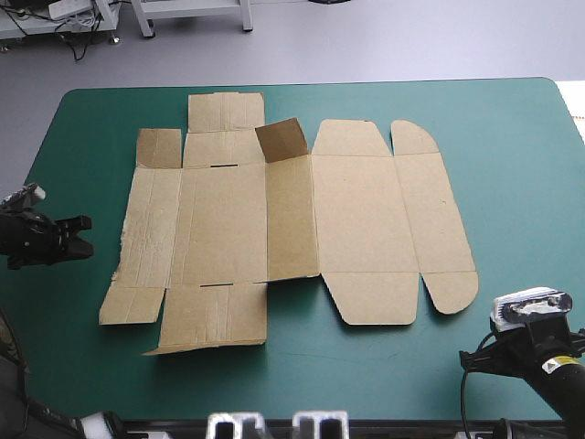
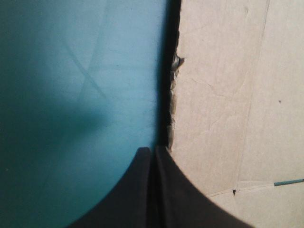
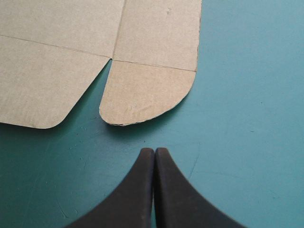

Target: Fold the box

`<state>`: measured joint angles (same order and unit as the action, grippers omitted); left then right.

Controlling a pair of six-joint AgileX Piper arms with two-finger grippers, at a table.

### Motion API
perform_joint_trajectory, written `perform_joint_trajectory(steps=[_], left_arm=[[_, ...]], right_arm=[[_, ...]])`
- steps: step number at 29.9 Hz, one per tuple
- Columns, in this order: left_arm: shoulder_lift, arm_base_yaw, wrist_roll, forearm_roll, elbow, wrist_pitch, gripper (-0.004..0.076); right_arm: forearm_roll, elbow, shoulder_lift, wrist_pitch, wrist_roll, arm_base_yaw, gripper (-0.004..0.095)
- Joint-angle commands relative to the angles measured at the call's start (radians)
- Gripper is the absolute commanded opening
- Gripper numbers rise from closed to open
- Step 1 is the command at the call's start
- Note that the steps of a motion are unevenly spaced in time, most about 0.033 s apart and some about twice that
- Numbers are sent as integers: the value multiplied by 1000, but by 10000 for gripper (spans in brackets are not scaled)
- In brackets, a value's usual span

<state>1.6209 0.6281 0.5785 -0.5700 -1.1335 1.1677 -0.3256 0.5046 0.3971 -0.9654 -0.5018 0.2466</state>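
Barely started: your box (image 1: 292, 229) lies flat on the counter (image 1: 512, 137), just one small flap (image 1: 281, 139) standing near the far side. Your left hand (image 2: 153, 152), clenched and empty, sits at its left edge. Your right hand (image 3: 154, 152), clenched too, hovers near the rounded corner tab (image 3: 147, 92). Every wall is yet to raise.

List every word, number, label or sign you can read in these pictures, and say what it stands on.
None can be read.
The box: plain brown board, no print.
The teal-green cover: no writing.
Small pale sticker on the right arm: too small to read.
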Motion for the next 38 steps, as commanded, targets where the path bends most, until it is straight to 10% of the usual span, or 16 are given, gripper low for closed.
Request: perform_joint_trajectory(steps=[1, 9, 19, 38], left_arm=[[-14, 2, 50, -54, -32, 26, 12], [-12, 2, 68, -48, -36, 7, 32], [80, 2, 89, -120, -36, 129, 319], [231, -44, 107, -170, -36, 133, 321]], right_arm=[[-17, 22, 6, 55, -7, -2, -24], [-16, 22, 8, 55, -14, -2, -24], [-16, 22, 8, 55, -14, -2, -24], [-17, 22, 8, 55, -9, -2, -23]])
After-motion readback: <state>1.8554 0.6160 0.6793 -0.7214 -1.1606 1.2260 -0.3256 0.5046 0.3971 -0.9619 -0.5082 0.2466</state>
